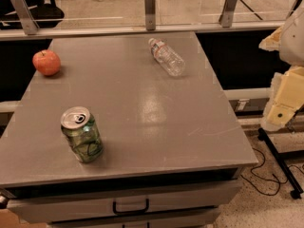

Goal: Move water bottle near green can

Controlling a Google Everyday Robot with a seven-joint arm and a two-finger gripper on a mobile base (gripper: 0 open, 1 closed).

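Green can (81, 134) at 7 o'clock; water bottle (166, 57) ungrasped at 1; gripper (284, 103) at 3, open, must reach.

water bottle (166, 57) lying, green can (83, 137) upright, well apart

Clear plastic water bottle (167, 57); shiny metal green can (82, 134); smooth semi-matt bench (142, 103); cream plastic gripper (283, 106) at 3 o'clock.
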